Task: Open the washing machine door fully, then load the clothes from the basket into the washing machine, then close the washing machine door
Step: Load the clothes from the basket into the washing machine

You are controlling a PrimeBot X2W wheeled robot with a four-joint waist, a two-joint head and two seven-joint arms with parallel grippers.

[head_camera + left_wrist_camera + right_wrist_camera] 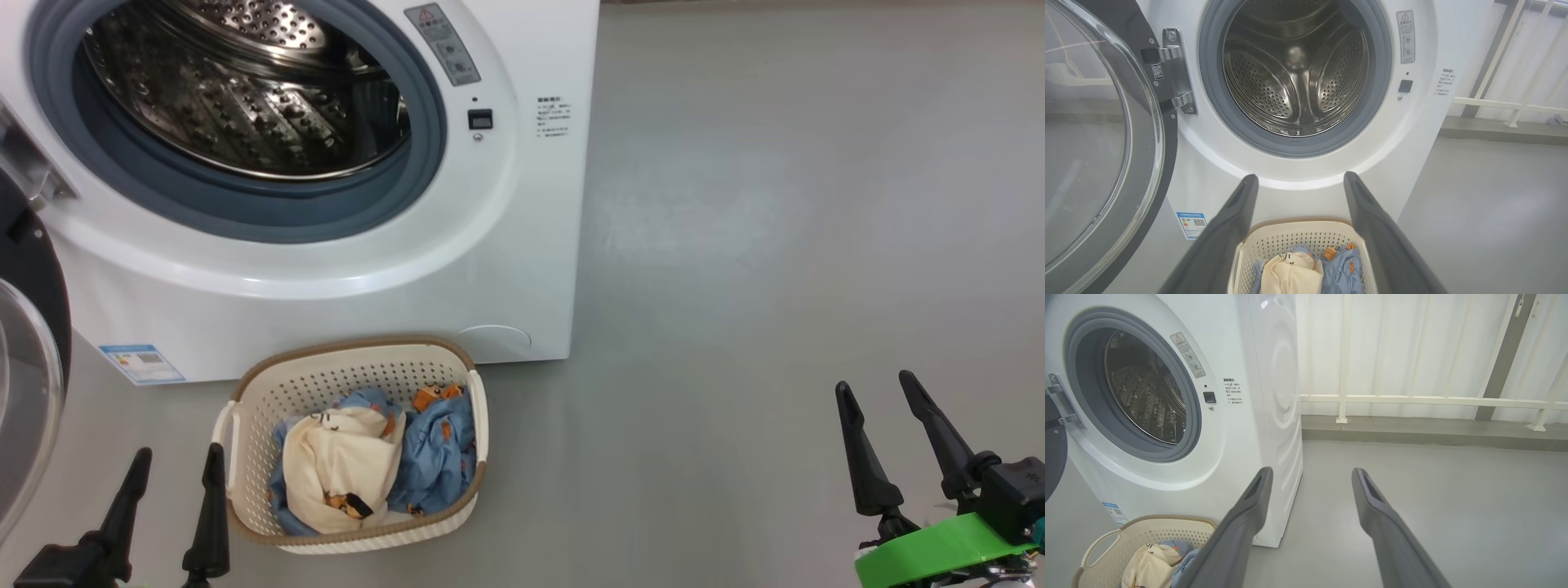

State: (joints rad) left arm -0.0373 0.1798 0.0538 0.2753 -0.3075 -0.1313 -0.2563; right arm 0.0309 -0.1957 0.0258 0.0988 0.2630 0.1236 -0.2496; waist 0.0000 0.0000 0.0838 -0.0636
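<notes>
Grey floor (735, 245) held the basket (357, 347) of clothes (351, 465) just right of your left gripper (180, 452), fingers wide and empty, while your right gripper (874, 382), equally spread, sat well apart.

The washing machine (506, 245) bears a warning-triangle sticker (445, 45); its lettering is unreadable.

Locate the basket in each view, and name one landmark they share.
Head view: basket lower left of centre, before the washing machine.
Left wrist view: bottom centre.
Right wrist view: bottom left corner.
Shared landmark: blue label on the machine's lower corner.
</notes>
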